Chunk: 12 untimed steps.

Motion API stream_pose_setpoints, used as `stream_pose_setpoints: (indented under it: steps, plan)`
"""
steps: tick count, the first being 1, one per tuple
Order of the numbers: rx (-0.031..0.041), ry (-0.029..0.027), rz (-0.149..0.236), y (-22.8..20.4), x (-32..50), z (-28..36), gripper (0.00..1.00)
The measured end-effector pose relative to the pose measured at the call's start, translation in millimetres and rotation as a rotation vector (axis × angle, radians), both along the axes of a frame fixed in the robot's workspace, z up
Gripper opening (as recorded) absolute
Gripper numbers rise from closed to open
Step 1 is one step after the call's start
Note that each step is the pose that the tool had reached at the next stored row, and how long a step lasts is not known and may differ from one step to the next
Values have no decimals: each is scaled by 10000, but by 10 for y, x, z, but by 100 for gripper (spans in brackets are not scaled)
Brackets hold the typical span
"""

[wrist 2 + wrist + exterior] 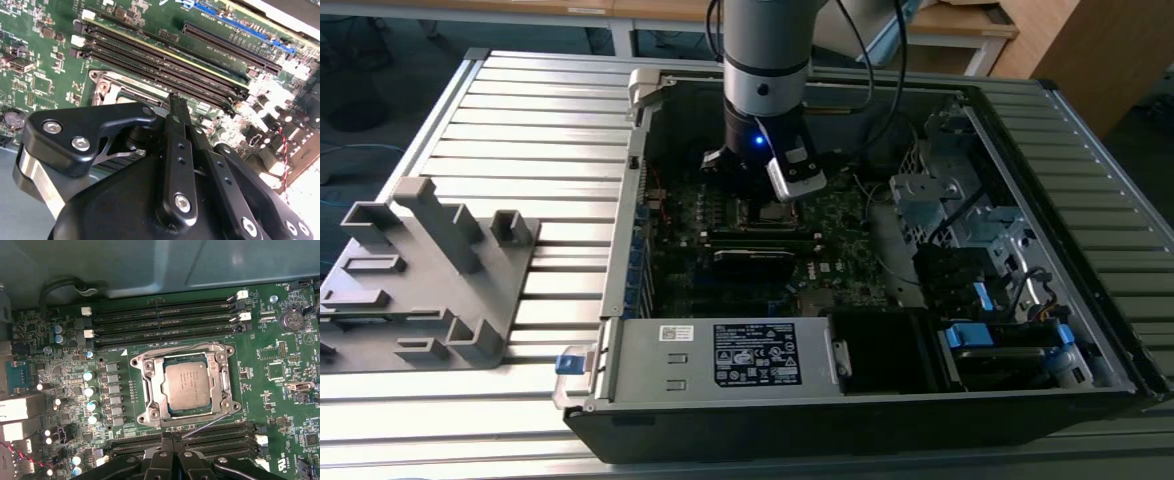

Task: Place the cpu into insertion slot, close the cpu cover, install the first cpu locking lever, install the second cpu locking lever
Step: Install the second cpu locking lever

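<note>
Work stands now at the socket, deep inside the open computer case (881,400). In the first wrist view the cpu (187,385) lies flat in the insertion slot (226,351), and the cpu cover (158,390) is already down around it, its square window showing the grey top of the chip. So the first two steps look finished, as I judge it.

One thin wire lever (207,426) runs along the side of the socket nearest to the gripper (172,440); its end stands a little away from the frame, toward the memory slots (165,320). Whether it is hooked under its catch I cannot tell. A second thin wire follows the opposite side of the socket.

The gripper hangs just above the motherboard (280,405), beside the socket. In the second wrist view its fingers (176,130) are pressed together with no gap, and nothing is held between them. They seem to act as a pushing tip.

I judge the step in hand to be a locking lever. It calls for a sideways push and a press down, so that the wire slides under its hook without slipping off the narrow tip.
</note>
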State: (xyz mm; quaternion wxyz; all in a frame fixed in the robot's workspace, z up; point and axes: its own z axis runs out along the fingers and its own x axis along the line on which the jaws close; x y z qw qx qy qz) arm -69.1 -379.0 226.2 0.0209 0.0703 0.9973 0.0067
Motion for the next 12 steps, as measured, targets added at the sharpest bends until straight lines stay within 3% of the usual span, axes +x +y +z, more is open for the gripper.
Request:
stream_pose_setpoints:
  steps: [12]
  plan:
    - [-4,0,0,0,-2,-48,10]
